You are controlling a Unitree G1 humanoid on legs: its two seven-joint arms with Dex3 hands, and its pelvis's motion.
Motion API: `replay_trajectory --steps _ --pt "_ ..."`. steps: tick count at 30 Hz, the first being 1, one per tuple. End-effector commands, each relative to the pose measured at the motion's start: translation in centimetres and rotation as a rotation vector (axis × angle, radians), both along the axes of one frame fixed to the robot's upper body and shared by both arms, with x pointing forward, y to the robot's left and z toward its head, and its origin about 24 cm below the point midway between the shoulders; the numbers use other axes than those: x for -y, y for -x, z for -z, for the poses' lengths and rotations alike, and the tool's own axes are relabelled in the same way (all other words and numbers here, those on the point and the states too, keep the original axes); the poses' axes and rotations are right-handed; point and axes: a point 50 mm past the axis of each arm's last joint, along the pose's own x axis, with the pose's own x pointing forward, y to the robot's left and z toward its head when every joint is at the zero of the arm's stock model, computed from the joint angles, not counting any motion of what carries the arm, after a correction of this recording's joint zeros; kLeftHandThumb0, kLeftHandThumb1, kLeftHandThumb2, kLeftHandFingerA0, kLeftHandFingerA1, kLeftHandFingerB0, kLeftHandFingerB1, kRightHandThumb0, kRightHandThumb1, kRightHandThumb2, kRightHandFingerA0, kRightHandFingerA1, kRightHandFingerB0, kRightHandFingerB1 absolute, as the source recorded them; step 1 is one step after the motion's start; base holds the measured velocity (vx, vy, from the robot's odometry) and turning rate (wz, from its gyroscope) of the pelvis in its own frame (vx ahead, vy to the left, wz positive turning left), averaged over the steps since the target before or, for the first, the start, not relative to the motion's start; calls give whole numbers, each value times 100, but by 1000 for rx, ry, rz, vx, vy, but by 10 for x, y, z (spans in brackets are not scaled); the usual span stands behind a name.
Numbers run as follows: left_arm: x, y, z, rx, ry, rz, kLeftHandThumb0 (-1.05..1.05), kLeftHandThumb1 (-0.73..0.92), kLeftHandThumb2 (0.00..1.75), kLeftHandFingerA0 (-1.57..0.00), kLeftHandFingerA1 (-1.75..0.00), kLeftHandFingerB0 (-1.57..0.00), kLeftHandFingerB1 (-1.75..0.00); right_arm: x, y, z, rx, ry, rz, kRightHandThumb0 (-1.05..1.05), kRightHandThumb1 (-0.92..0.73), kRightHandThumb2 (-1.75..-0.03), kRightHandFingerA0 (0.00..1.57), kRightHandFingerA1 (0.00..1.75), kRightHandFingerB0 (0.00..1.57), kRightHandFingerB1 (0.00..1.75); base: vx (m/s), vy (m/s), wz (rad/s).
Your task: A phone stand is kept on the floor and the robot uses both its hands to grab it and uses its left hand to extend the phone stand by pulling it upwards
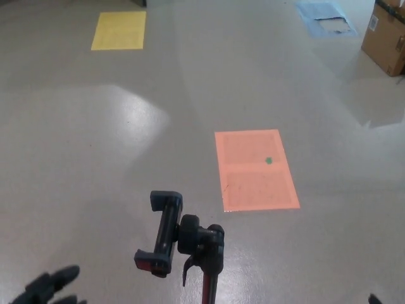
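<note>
Phone stand upright on the floor, the robot's hands low at the frame's bottom edge.

Nearest, the left hand [52, 286] shows at the bottom left with its fingers spread, holding nothing, apart from the phone stand [185, 246], which rises at bottom centre with its clamp head tilted. Only a dark tip of the right hand [374, 299] shows at the bottom right; its state cannot be told. Beyond lie an orange sheet [256, 170], then a yellow sheet [119, 30], a blue sheet [326, 17] and a cardboard box [386, 37].
</note>
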Motion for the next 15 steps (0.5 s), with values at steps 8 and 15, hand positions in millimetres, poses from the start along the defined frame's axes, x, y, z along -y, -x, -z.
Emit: replay_trajectory --steps 8,15 --pt "-8 8 -37 300 66 -30 -74 55 95 -41 -50 -40 -48 -1 0 -34 264 -11 -44 -92 -64 -94 0 0 0 3 0 0 0" --pt "-8 12 -36 310 76 -25 -76 68 61 -47 -36 -47 -36 -8 1 -32 264 -15 -80 -97 -64 -96 0 0 0 3 0 0 0"
